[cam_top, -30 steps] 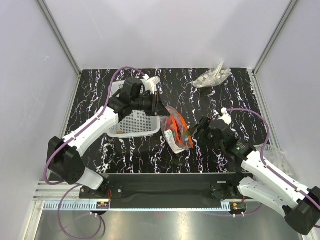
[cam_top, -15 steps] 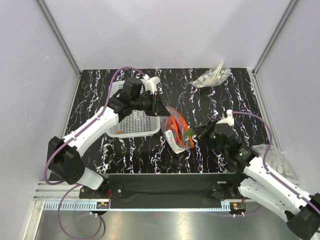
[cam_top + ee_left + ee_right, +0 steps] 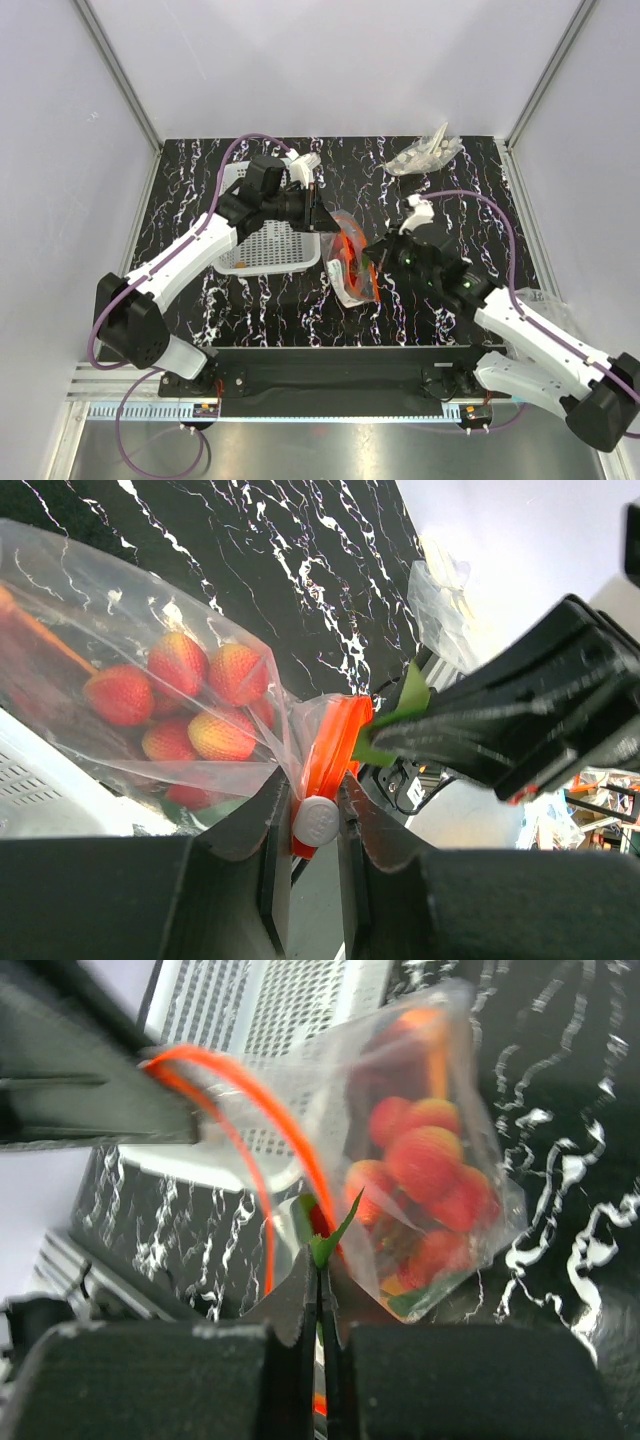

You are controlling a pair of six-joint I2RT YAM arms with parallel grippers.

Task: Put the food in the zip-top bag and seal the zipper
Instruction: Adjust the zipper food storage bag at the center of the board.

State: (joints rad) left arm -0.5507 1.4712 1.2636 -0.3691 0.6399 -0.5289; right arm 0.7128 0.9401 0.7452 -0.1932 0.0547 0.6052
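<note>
The zip-top bag (image 3: pixel 352 262) hangs open just right of the basket, with red strawberry-like food (image 3: pixel 215 735) inside. My left gripper (image 3: pixel 315 820) is shut on the orange zipper (image 3: pixel 335 740) at its white slider (image 3: pixel 316 821) and holds the mouth up. In the top view the left gripper (image 3: pixel 318 215) sits at the bag's upper left edge. My right gripper (image 3: pixel 320 1270) is shut on a thin green leafy bit (image 3: pixel 330 1235) that sticks up between its tips. It hovers at the bag's mouth, beside the orange zipper (image 3: pixel 265 1100), and shows as the right gripper (image 3: pixel 378 258) in the top view.
A white lattice basket (image 3: pixel 268 245) stands left of the bag under the left arm. A greyish clear plastic wad (image 3: pixel 425 155) lies at the back right of the black marbled table (image 3: pixel 470 200). White walls close in the sides and back.
My right gripper has shut on the green leafy bit and moved up and left to the bag's mouth. The left gripper has kept its hold and place.
</note>
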